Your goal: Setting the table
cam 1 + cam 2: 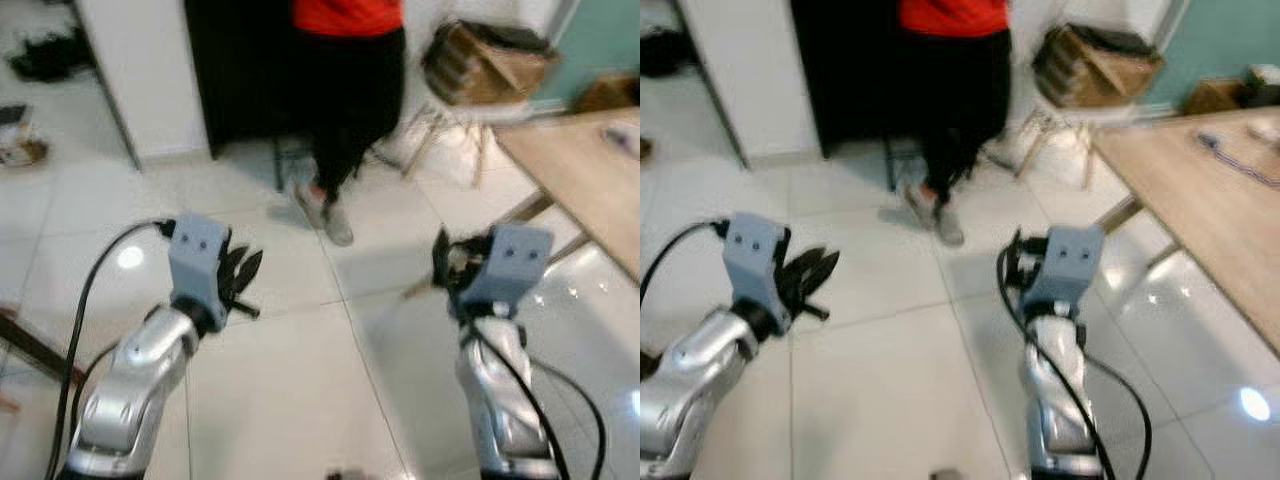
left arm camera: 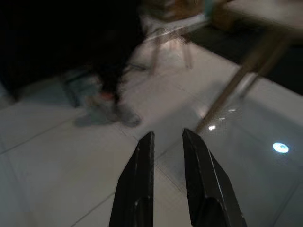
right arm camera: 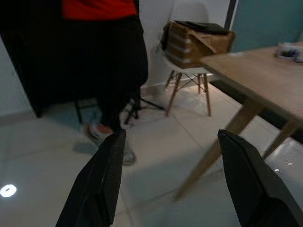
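A light wooden table (image 1: 1200, 190) stands at the right, with a small blurred item (image 1: 1240, 160) lying on its far part. Both my arms are raised over white floor tiles. My left gripper (image 1: 243, 272) holds its black fingers (image 2: 142, 170) a narrow gap apart with nothing between them. Nearer the table's leg, my right gripper (image 1: 445, 262) points the same way, its fingers (image 3: 106, 179) spread wide and empty. Neither gripper touches anything.
A person (image 1: 345, 100) in a red top and black trousers stands straight ahead on the tiles. Beside the table's far end is a white chair (image 3: 189, 71) carrying a brown box (image 1: 485, 65). A dark doorway (image 1: 240, 70) lies behind the person.
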Tool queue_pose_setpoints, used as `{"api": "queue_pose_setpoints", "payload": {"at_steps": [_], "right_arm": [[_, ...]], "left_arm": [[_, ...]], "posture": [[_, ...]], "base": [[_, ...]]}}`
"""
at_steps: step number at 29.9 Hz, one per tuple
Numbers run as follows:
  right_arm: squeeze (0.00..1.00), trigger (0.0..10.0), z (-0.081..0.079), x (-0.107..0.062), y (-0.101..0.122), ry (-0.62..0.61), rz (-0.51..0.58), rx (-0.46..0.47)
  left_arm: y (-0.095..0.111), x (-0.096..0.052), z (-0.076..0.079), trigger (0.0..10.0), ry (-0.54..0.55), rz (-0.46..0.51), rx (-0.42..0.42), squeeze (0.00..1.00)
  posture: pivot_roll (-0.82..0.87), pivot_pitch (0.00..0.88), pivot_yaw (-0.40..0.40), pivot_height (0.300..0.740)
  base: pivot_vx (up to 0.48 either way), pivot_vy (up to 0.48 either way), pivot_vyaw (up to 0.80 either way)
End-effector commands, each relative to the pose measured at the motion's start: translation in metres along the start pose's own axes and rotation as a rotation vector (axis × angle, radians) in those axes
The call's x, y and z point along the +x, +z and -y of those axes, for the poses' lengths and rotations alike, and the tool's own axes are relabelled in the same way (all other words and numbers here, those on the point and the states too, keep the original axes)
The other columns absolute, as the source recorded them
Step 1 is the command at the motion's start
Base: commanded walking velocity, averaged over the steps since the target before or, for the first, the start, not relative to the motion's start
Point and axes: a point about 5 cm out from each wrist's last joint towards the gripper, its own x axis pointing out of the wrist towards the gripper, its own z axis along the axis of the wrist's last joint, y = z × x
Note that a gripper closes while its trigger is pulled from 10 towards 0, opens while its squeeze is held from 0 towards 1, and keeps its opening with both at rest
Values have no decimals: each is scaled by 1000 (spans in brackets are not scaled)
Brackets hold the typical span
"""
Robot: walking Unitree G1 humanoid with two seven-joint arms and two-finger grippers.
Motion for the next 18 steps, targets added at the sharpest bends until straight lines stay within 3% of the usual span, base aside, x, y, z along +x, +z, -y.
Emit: {"api": "queue_pose_setpoints", "payload": {"at_steps": [1,3,5,8,12,18], "right_arm": [[0,10000,-23,-6,-6,176,-34,15],[0,10000,-36,-11,-10,294,-64,45],[0,10000,-37,-12,-10,305,-66,47],[0,10000,-50,-16,-12,428,-72,34],[0,10000,-49,-10,-13,423,-68,34],[0,10000,-48,-8,-13,436,-70,34]], "left_arm": [[-15,-9,-11,10000,86,-46,27,0],[-20,-12,-18,10000,139,-59,30,0],[-21,-13,-18,10000,144,-59,35,0],[-24,-22,-24,10000,164,-74,47,0],[-26,-27,-25,10000,186,-80,45,0],[-28,-28,-25,10000,178,-81,48,0]], "posture": [[-27,57,51,740],[-27,57,51,740],[-27,57,51,740],[-3,62,36,740],[10,64,30,740],[14,66,30,740]], "base": [[0,0,-800],[0,0,-800],[0,0,-800],[0,0,-800],[0,0,-800],[0,0,0]]}}
